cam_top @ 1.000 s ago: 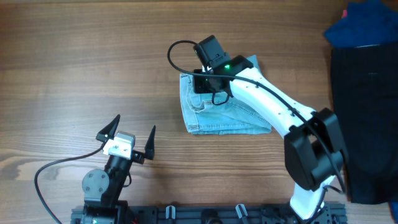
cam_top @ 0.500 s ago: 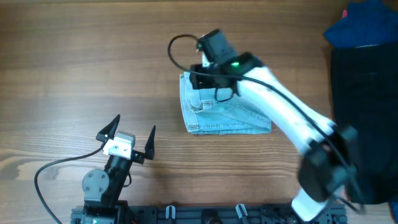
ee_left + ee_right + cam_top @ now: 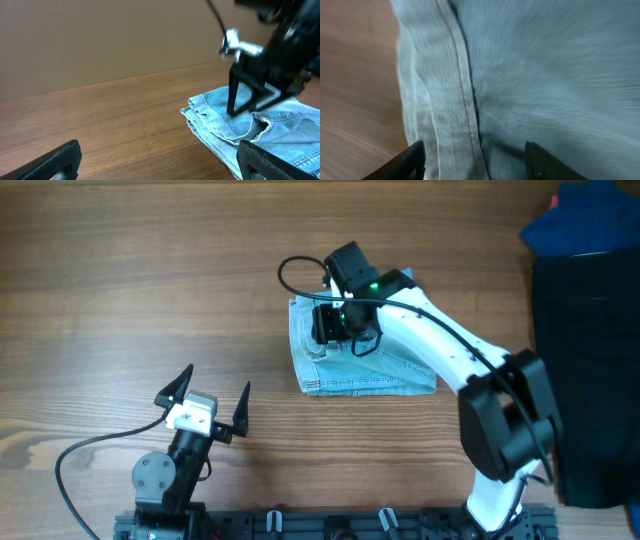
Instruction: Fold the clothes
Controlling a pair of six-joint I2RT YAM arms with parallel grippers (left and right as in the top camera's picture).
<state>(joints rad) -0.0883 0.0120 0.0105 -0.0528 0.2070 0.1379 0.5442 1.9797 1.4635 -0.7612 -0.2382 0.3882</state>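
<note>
The folded light-blue denim clothes (image 3: 390, 365) lie mid-table, also visible in the left wrist view (image 3: 285, 132) and filling the right wrist view (image 3: 545, 75). My right gripper (image 3: 334, 323) hangs over the fold's left end, near the seamed edge. Its jaws are open (image 3: 477, 162), with dark fingers (image 3: 412, 162) spread over the cloth and nothing pinched between them. My left gripper (image 3: 217, 378) rests near the front left, well apart from the clothes. It is wide open over bare wood (image 3: 157, 165).
A black cloth (image 3: 585, 360) covers the table's right side, with a blue garment (image 3: 590, 215) at the far right corner. A black rail (image 3: 330, 525) runs along the front edge. The right arm's cable (image 3: 290, 275) loops above the denim.
The right gripper's jaws have parted and the wrist has shifted slightly toward the front over the denim's left end. The left arm has not moved.
</note>
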